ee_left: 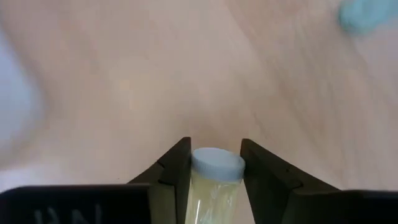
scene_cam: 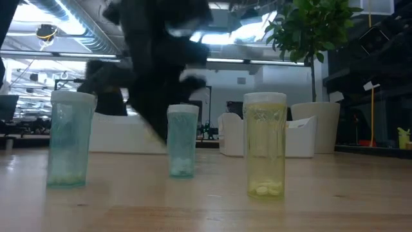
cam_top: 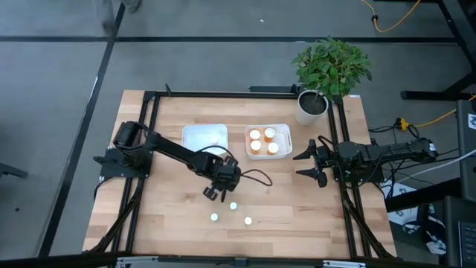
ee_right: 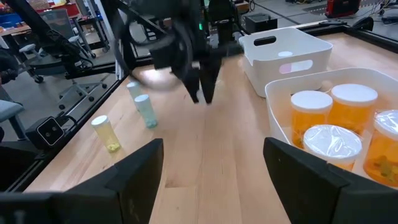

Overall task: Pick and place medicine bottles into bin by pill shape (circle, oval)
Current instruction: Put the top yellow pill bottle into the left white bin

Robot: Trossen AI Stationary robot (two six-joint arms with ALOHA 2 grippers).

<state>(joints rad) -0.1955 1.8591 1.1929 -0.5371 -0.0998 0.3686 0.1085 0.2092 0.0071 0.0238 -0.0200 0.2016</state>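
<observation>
My left tool is clamped on a small pale-yellow bottle with a white cap; my right tool waits, spread wide, at the bench edge.

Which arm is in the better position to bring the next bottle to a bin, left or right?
Left. The left tool is already shut on a small pale yellow bottle near the two bins. The right tool waits open at the table's right edge.
</observation>
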